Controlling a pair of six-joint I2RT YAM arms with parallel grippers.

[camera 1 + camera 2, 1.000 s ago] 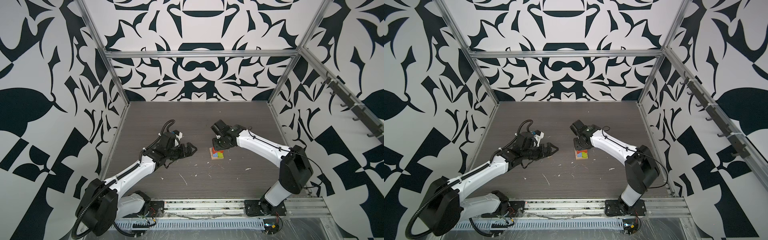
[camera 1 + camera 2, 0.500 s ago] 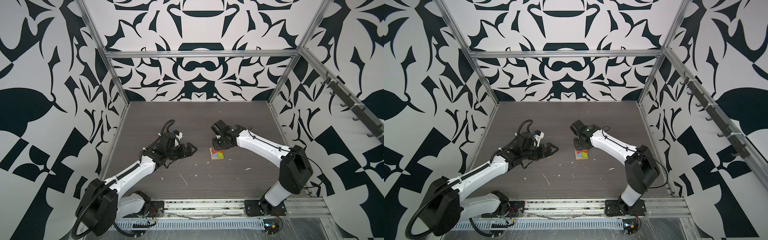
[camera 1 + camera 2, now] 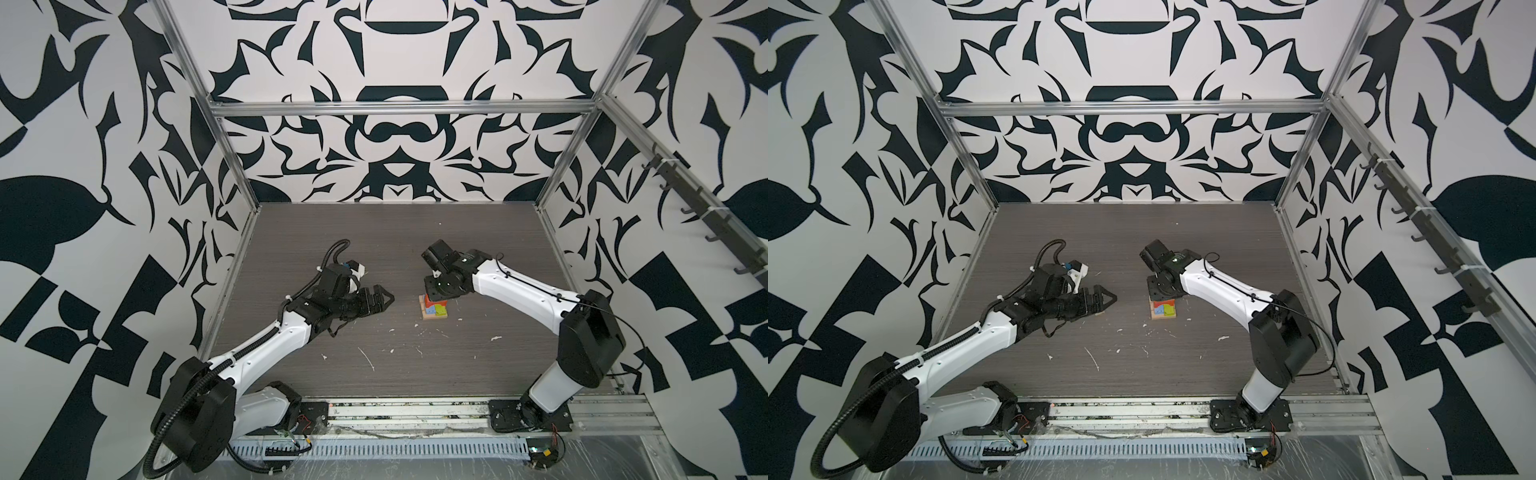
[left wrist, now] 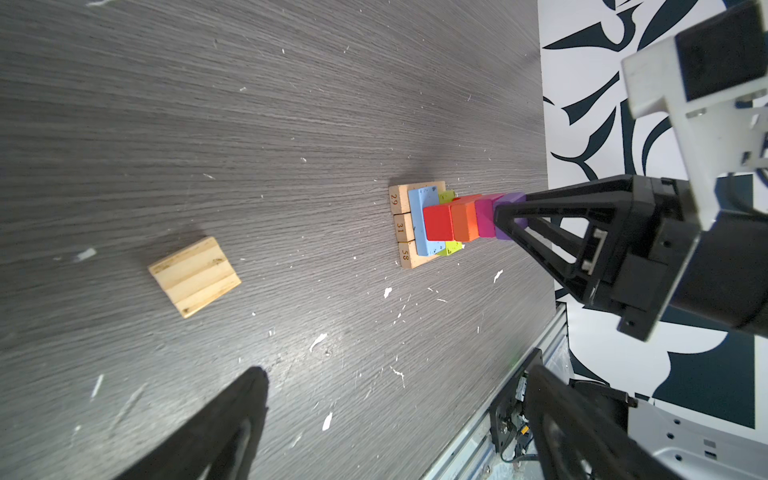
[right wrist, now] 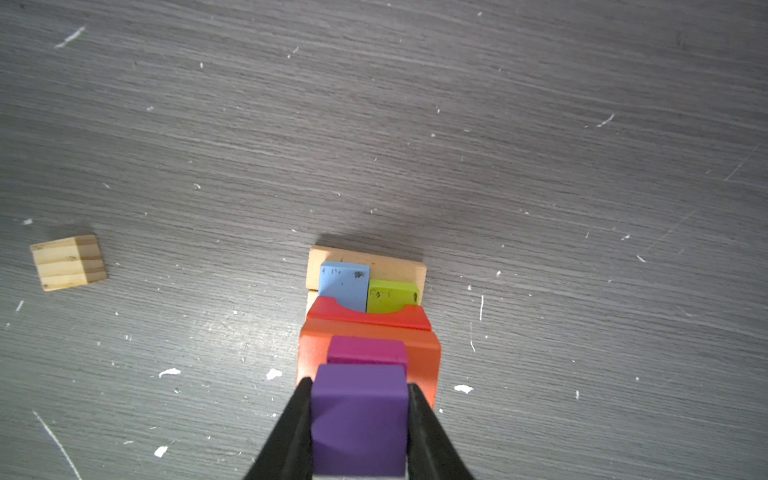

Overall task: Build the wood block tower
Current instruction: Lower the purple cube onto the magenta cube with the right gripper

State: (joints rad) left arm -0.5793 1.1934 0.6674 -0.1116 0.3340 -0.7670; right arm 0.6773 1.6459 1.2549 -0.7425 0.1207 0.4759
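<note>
In both top views the left pincer (image 3: pixel 379 300) hangs released and empty above the desk (image 3: pixel 374 232), well apart from the wood block tower (image 3: pixel 435 309), which stands near the desk's middle, far from every edge, with the right pincer (image 3: pixel 436 296) at its top. The left wrist view shows a tan cube (image 4: pixel 194 276) lying alone, well apart from the tower. In the right wrist view the right pincer grasps the purple block (image 5: pixel 359 415), which sits on the magenta piece (image 5: pixel 368 351), one finger flush on each side.
</note>
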